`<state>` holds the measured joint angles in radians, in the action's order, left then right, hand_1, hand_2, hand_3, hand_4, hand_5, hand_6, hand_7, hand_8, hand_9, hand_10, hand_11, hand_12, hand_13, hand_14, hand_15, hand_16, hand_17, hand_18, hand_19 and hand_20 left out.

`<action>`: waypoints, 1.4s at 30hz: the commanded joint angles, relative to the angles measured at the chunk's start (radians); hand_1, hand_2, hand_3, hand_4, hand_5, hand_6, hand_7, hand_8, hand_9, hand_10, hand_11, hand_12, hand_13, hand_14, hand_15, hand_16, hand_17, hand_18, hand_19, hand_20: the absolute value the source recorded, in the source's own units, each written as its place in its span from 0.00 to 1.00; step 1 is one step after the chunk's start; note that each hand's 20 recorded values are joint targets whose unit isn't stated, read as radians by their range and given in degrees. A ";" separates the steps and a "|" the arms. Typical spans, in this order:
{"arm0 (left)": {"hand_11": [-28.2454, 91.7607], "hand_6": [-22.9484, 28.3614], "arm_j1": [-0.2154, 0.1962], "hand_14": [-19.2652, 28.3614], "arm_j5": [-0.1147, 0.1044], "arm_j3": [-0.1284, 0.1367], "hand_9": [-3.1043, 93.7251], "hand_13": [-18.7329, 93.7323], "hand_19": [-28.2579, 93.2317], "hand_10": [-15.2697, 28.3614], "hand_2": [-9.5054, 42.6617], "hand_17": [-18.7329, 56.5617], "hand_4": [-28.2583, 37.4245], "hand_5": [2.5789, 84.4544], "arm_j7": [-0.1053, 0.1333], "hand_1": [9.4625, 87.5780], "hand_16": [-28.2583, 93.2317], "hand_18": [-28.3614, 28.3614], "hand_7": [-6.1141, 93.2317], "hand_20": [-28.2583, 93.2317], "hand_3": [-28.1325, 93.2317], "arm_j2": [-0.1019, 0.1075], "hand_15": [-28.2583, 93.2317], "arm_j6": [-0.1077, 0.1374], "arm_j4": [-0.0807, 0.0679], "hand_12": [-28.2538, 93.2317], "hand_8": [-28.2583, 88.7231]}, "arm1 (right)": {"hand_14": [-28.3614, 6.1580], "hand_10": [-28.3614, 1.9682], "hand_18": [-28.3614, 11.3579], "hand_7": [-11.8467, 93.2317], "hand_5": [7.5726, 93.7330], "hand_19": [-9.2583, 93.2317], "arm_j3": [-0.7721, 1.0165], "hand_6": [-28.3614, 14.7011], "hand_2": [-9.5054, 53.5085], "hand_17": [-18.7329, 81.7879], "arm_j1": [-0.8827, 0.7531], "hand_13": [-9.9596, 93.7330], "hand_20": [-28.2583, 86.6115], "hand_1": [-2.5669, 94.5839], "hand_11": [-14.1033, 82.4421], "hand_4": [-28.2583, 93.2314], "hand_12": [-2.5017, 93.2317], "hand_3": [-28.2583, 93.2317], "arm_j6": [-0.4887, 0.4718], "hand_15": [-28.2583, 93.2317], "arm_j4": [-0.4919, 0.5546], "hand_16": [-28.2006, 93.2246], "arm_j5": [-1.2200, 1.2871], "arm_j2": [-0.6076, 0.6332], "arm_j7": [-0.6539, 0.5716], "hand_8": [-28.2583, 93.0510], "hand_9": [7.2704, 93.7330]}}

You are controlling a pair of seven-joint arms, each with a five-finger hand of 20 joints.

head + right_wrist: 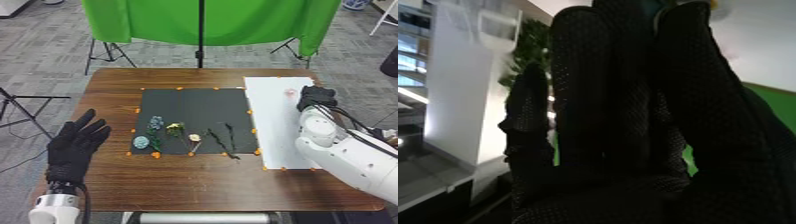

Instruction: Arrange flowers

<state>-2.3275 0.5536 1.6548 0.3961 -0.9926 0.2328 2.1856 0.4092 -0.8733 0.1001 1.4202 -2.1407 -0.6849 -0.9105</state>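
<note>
In the head view my right hand (317,95) is over the far right part of the white sheet (275,135), beside a small pale pink flower (290,92). The right wrist view shows the right hand (611,110) with its fingers extended. My left hand (77,145) is open, fingers spread, at the table's left side. On the black mat (191,105) lie a blue flower (155,122), a yellow-white flower (175,126), a small cream flower (195,137), a round light-blue flower head (140,142) and dark leafy stems (232,140).
Orange tabs (155,155) mark the edges of the mat and sheet on the brown table (178,185). Beyond the table hang a green cloth (151,20) and its black stand (200,52). Green foliage (531,47) stands in the background of the right wrist view.
</note>
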 commanded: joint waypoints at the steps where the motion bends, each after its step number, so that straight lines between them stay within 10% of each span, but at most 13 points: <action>1: 0.44 0.65 -0.022 1.00 -0.003 0.009 0.43 0.40 0.69 0.84 0.37 0.14 0.00 0.47 -0.006 0.13 0.16 0.97 0.17 0.36 0.86 0.001 0.66 0.005 0.005 0.32 0.17 | 0.74 0.76 0.23 0.25 0.94 0.89 0.051 0.81 0.00 0.46 -0.080 0.83 0.59 0.60 0.24 0.00 0.35 0.75 0.123 0.66 0.095 0.46 -0.043 0.033 0.064 0.23 1.00; 11: 0.44 0.65 -0.016 1.00 -0.010 -0.002 0.43 0.40 0.69 0.84 0.37 0.14 0.00 0.47 0.003 0.12 0.16 0.97 0.17 0.36 0.86 0.013 0.66 0.003 0.003 0.32 0.17 | 0.72 0.75 0.24 0.26 0.92 0.89 0.025 0.79 0.00 0.42 -0.064 0.77 0.59 0.57 0.25 0.00 0.37 0.79 0.249 0.69 0.318 0.46 -0.021 0.001 0.280 0.24 0.97; 33: 0.44 0.65 -0.006 1.00 0.028 0.011 0.43 0.40 0.69 0.85 0.39 0.14 0.00 0.47 -0.081 0.12 0.16 0.98 0.17 0.36 0.85 -0.025 0.66 -0.017 0.003 0.32 0.17 | 0.60 0.64 0.23 0.27 0.75 0.83 0.010 0.79 0.00 0.36 -0.189 0.67 0.63 0.45 0.41 0.00 0.21 0.86 0.066 0.76 0.394 0.36 -0.172 -0.049 0.404 0.18 0.79; 42: 0.44 0.65 -0.018 1.00 -0.011 -0.011 0.43 0.40 0.70 0.85 0.39 0.14 0.00 0.47 -0.031 0.12 0.16 0.98 0.17 0.36 0.85 0.024 0.66 0.005 0.003 0.32 0.17 | 0.57 0.59 0.21 0.27 0.65 0.83 0.073 0.75 0.00 0.34 -0.226 0.64 0.64 0.40 0.42 0.00 0.19 0.89 0.048 0.78 0.431 0.35 -0.137 -0.039 0.423 0.12 0.73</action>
<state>-2.3309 0.5664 1.6607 0.3379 -0.9983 0.2296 2.1895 0.4286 -1.0698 0.1610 1.8110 -2.2907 -0.7393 -0.5111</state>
